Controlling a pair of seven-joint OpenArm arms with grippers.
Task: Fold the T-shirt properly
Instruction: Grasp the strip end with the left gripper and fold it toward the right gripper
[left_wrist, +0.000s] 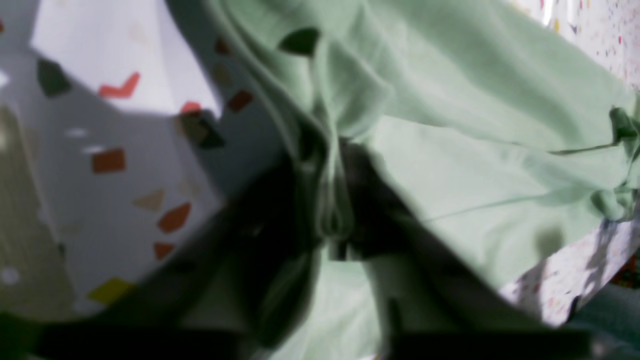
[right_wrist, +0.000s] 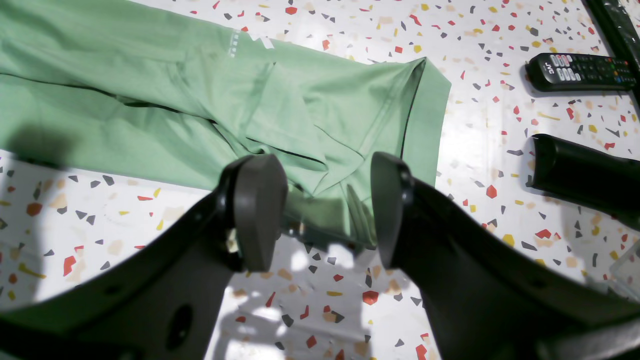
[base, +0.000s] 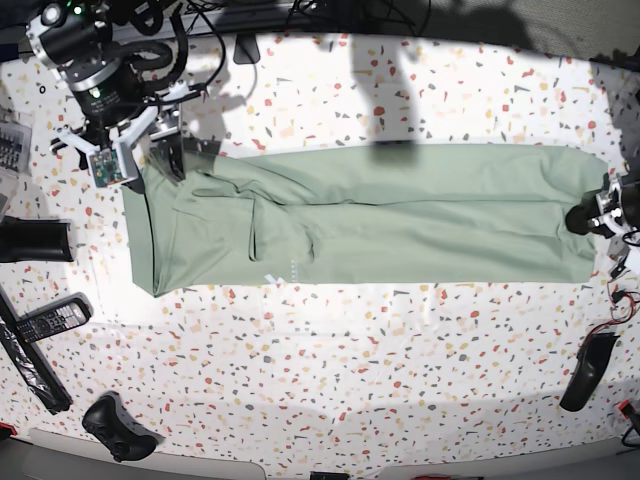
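Cloth first: the T-shirt (base: 370, 215) lies stretched across the middle of the speckled table (base: 330, 380) as a long narrow band, running from the far left, where a sleeve (right_wrist: 350, 125) and its hem sit, to the right edge of the base view. Judging by that shape, the lengthwise folds look done, with the sides already brought in over the body, and a small pale mark (base: 275, 277) shows on the near edge. What seems left is the crosswise folding, bringing one end over the other to make a compact packet, plus smoothing the rumpled sleeve area at the left. At the right end, the left gripper (base: 590, 217) sits on the shirt's edge; its wrist view shows green cloth bunched and pinched between dark fingers (left_wrist: 372, 210), so its jaws are clamped on the T-shirt. At the far left, the right gripper (right_wrist: 327, 210) hovers well above the sleeve corner with its jaws part open and nothing between them, cloth visible through the gap. My guess is that this corner wants grasping before both ends can be lifted together. Off the shirt, a remote control (right_wrist: 580, 71) and a black cylinder (right_wrist: 585, 172) lie near the left side, well apart from the fabric.
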